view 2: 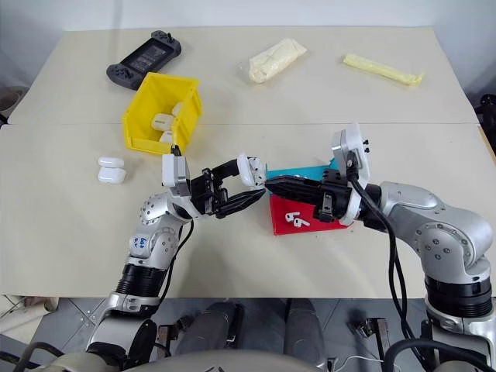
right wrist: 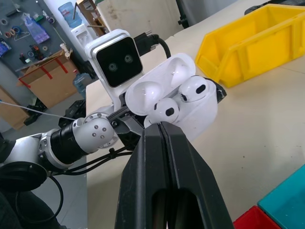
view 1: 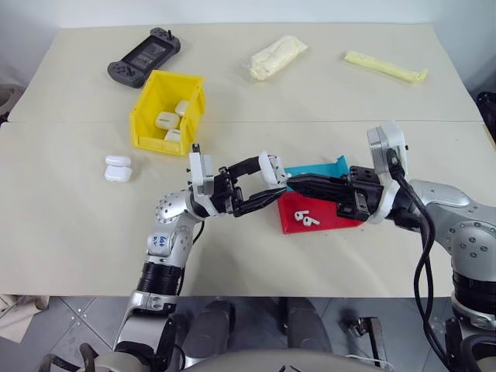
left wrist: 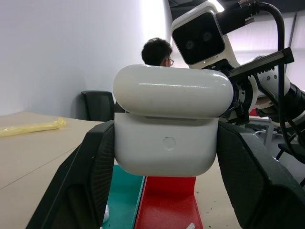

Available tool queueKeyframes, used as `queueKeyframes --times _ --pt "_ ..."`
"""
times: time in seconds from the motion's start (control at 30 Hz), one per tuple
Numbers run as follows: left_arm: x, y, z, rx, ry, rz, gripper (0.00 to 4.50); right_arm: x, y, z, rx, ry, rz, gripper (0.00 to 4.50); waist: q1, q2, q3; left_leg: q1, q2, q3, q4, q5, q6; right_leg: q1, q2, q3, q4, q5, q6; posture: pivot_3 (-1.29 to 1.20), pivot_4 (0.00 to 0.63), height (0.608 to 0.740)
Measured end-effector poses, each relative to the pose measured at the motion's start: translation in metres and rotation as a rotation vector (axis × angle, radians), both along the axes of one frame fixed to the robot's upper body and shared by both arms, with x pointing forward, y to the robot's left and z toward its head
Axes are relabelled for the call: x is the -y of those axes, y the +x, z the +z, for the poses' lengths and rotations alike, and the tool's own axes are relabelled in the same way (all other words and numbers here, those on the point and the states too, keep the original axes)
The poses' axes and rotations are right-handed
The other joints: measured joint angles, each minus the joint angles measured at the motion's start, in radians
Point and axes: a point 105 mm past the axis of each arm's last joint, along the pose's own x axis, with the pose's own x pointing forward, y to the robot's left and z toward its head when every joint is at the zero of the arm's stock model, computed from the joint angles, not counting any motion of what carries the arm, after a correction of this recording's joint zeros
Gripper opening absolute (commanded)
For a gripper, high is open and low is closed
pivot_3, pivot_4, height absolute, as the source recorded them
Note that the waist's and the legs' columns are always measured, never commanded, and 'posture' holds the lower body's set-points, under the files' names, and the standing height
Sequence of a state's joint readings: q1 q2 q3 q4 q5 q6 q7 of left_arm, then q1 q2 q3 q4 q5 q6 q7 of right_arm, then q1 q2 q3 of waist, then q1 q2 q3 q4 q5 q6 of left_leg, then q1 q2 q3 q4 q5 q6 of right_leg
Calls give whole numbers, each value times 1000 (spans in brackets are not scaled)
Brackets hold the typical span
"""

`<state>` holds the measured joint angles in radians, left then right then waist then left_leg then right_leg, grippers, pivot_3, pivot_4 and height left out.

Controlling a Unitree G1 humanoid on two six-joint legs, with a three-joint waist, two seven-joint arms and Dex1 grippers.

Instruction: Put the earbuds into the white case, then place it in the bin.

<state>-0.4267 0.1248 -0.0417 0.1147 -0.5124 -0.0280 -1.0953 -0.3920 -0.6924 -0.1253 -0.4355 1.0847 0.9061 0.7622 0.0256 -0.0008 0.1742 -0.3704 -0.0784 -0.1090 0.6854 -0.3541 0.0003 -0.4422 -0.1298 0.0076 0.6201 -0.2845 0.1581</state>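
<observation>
My left gripper (view 1: 271,180) is shut on the white case (view 1: 273,167), holding it above the table with its lid hinged open. The fingers (left wrist: 95,167) press on both sides of the case (left wrist: 164,143). Two earbuds (right wrist: 195,89) sit in the open case (right wrist: 202,114). My right gripper (view 1: 291,186) is shut, its tip (right wrist: 161,126) right against the nearer earbud (right wrist: 164,112). Two more earbuds (view 1: 307,218) lie in the red tray (view 1: 333,222). At the far left stands the yellow bin (view 1: 153,143), with several white cases inside.
One white case lies on the table left of the bin. A blue tray (view 1: 318,168) sits behind the red one. At the far side lie a black game console (view 1: 144,56), a pale plastic bag (view 1: 277,56) and a long yellow packet (view 1: 385,67). A person (left wrist: 156,51) sits in the background.
</observation>
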Motion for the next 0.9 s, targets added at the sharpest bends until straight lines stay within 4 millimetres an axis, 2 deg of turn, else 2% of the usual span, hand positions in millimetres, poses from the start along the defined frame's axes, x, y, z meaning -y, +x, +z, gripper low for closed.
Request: queueKeyframes --times 0.23,0.4,0.5,0.57,0.67,0.7,0.8,0.9 --pt "0 -3 1 7 5 -4 2799 4 -2 -1 3 -11 10 25 1 0 0 0 0 0 0 0 0 0 0 0 0 0 0 0 150 740" --pt "-14 -5 -8 -7 77 -6 2799 43 -5 -22 -20 -119 -117 25 3 0 0 0 -1 0 0 0 0 0 0 0 0 0 0 0 150 740" --pt "-26 -6 -16 -23 139 -8 2799 61 -6 -20 28 -108 -195 25 -2 0 0 1 0 1 0 0 0 0 0 1 0 0 0 0 150 740" --pt "-29 -8 -23 -3 240 -16 2799 71 -10 -20 90 -118 -217 25 0 0 0 1 1 1 -1 0 0 0 1 0 0 0 0 0 150 740" --pt "-48 -6 -47 28 520 19 2799 87 -16 -42 96 -200 -263 25 0 0 0 2 0 2 -1 0 0 1 1 1 0 0 0 0 150 740" --pt "-51 -4 -49 23 545 33 2799 90 -16 -46 102 -222 -269 25 0 0 0 2 0 3 -1 0 1 0 0 1 0 0 0 0 150 740" --pt "-41 1 -41 33 531 34 2799 86 -15 -44 175 -256 -239 25 0 0 0 2 -1 2 -1 0 2 1 -1 1 0 0 1 0 150 740" --pt "-33 5 -38 51 560 36 2799 70 -11 -38 222 -237 -189 25 -1 0 0 2 0 2 -1 0 1 0 0 1 0 0 1 0 150 740"
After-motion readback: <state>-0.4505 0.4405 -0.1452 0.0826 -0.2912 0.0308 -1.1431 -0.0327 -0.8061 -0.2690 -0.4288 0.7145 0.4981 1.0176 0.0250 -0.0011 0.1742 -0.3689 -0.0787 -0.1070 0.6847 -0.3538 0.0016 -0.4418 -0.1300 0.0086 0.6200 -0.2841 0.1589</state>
